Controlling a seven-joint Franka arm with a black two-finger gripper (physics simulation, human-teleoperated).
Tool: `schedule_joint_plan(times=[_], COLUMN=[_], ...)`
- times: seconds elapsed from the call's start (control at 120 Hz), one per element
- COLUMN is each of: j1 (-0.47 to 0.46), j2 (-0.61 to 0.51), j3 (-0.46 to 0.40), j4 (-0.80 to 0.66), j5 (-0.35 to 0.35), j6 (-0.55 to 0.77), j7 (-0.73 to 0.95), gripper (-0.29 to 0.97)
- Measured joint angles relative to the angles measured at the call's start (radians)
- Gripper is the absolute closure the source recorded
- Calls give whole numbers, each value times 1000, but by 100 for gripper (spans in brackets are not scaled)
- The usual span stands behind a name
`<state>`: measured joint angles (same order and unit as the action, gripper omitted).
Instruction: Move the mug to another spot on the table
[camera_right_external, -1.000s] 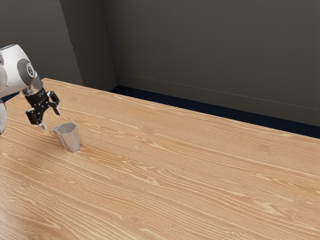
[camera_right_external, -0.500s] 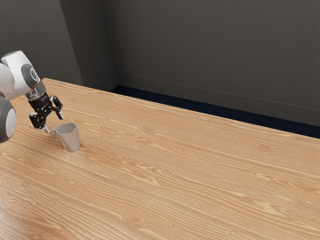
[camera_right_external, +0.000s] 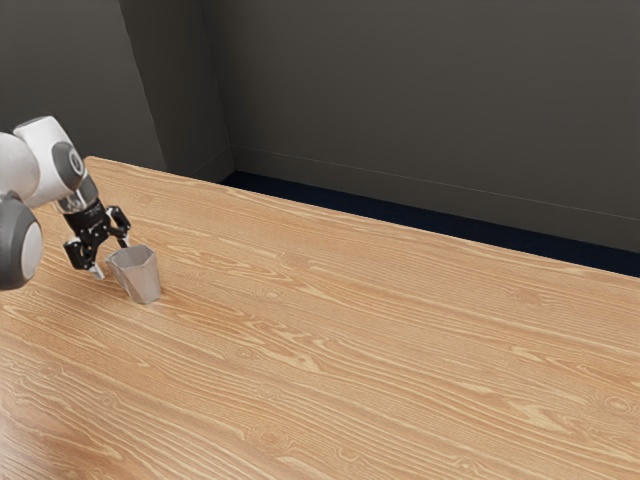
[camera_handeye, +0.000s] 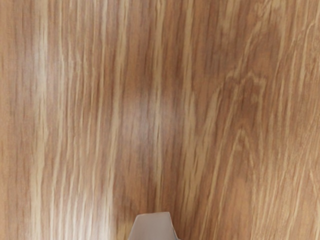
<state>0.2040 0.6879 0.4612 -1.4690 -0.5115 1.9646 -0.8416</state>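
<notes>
A small grey faceted mug (camera_right_external: 136, 272) stands upright on the wooden table (camera_right_external: 380, 330) near the exterior view's left edge. My black gripper (camera_right_external: 108, 259) hangs just beside the mug's rim on the side toward the exterior view's left. Its fingers stand apart, one finger (camera_right_external: 96, 267) low by the table and the other close over the rim. Nothing is clamped between them. In the wrist view a pale grey piece of the mug (camera_handeye: 154, 227) pokes in right under my hand, with bare wood grain beyond it.
The tabletop stretches wide toward the exterior view's right and front. Dark walls (camera_right_external: 420, 90) stand behind the table's far edge, with a dark blue floor strip (camera_right_external: 450, 225) below them. The white arm (camera_right_external: 40, 165) enters from the exterior view's left.
My gripper has come down and moved toward the exterior view's right, closing in on the mug's rim. The mug has stayed where it was.
</notes>
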Motion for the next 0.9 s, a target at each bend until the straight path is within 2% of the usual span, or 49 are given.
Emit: schedule_joint_plan(times=[0.25,0.592,0.725,0.9], j1=[0,0,0,0], j2=[19,21,22,12], j3=[-6,-8,-9,-9], j4=[1,1,1,0], j5=[-13,-12,-10,-35], j6=[4,10,9,-28], j7=[2,5,7,6], gripper=[6,34,50,59])
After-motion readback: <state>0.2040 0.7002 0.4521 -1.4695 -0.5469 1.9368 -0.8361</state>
